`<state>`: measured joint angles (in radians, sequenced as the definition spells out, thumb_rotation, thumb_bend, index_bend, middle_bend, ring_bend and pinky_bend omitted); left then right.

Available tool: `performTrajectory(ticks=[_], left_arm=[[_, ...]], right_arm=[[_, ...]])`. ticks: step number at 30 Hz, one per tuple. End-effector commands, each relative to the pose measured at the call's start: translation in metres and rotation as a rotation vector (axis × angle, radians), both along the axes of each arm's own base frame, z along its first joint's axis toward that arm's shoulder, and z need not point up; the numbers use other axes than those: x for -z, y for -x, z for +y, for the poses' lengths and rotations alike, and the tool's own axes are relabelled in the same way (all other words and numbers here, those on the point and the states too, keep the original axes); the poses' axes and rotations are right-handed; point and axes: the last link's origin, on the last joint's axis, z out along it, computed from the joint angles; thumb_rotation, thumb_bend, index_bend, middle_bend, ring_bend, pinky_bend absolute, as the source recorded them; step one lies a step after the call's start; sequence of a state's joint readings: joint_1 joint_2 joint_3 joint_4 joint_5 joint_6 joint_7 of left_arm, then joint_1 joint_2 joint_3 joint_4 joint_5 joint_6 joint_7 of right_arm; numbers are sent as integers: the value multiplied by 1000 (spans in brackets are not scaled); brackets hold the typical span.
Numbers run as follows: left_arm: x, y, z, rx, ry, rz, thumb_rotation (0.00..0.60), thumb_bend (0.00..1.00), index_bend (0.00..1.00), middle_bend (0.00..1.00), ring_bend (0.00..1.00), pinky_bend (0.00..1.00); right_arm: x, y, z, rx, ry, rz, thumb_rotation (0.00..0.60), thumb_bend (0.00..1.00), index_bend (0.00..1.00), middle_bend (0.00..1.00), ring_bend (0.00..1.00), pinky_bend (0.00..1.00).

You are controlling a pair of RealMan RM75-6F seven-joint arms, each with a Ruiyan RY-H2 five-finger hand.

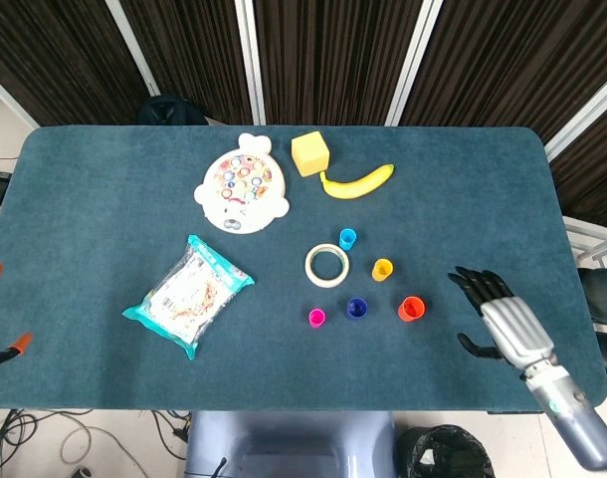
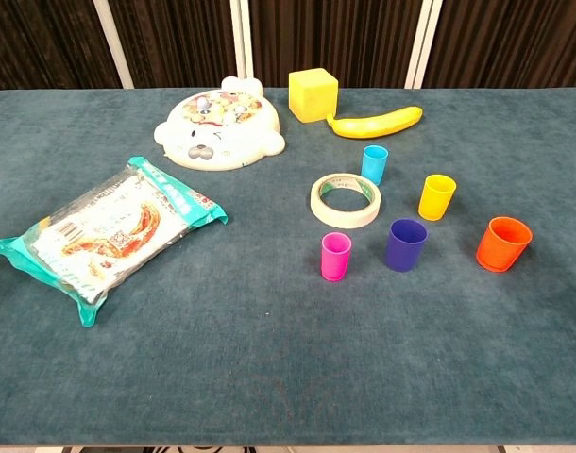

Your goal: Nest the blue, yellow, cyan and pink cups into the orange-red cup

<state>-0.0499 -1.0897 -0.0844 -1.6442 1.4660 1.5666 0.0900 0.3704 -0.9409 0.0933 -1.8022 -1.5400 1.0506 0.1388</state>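
Right hand hangs over the teal table just right of the small orange-red plastic cup, fingers spread, holding nothing. That cup stands upright, apart from the others. Beside it sit the dark blue cup and pink cup; the yellow cup and cyan cup stand beyond. Only the head view shows the hand; the left hand's fingertips show at that view's left edge.

A broad bench in dark teal felt fills the view, backed by a wall of dark ribbed panels split by slanting white posts, with cables trailing on pale floor below its near edge.
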Motion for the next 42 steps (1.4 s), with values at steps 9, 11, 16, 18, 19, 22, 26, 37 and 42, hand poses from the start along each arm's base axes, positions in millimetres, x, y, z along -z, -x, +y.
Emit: performTrajectory(ticks=[9, 11, 16, 18, 19, 22, 26, 37, 42], left_arm=[[0, 0, 0, 0, -3, 0, 600, 127, 39, 19, 0, 0], [0, 1, 1, -3, -2, 0, 600, 127, 39, 19, 0, 0], [1, 1, 1, -3, 2, 0, 600, 127, 39, 19, 0, 0], [1, 1, 2, -5, 1, -1, 600, 127, 39, 19, 0, 0], [0, 1, 2, -5, 1, -2, 600, 128, 39, 19, 0, 0], [0, 2, 2, -7, 0, -2, 600, 128, 39, 19, 0, 0], [0, 2, 2, -8, 1, -4, 600, 128, 39, 19, 0, 0], [-1, 3, 3, -10, -2, -5, 600, 127, 39, 19, 0, 0], [0, 3, 3, -11, -1, -5, 600, 127, 39, 19, 0, 0]], right_arm=[[34, -72, -44, -64, -228, 61, 600, 413, 39, 27, 45, 36], [43, -79, -46, -75, -248, 65, 600, 413, 38, 27, 45, 35], [68, -96, -52, -119, -270, 85, 600, 413, 39, 27, 45, 35], [75, -100, -55, -132, -262, 95, 600, 413, 38, 28, 45, 36], [78, -101, -55, -135, -259, 95, 600, 413, 38, 27, 45, 35], [90, -105, -59, -134, -254, 101, 600, 413, 39, 27, 46, 35], [101, -108, -64, -127, -253, 119, 600, 413, 42, 28, 45, 35], [122, -107, -71, -106, -255, 172, 600, 413, 156, 27, 45, 35], [127, -105, -70, -103, -258, 182, 600, 413, 191, 27, 45, 35]])
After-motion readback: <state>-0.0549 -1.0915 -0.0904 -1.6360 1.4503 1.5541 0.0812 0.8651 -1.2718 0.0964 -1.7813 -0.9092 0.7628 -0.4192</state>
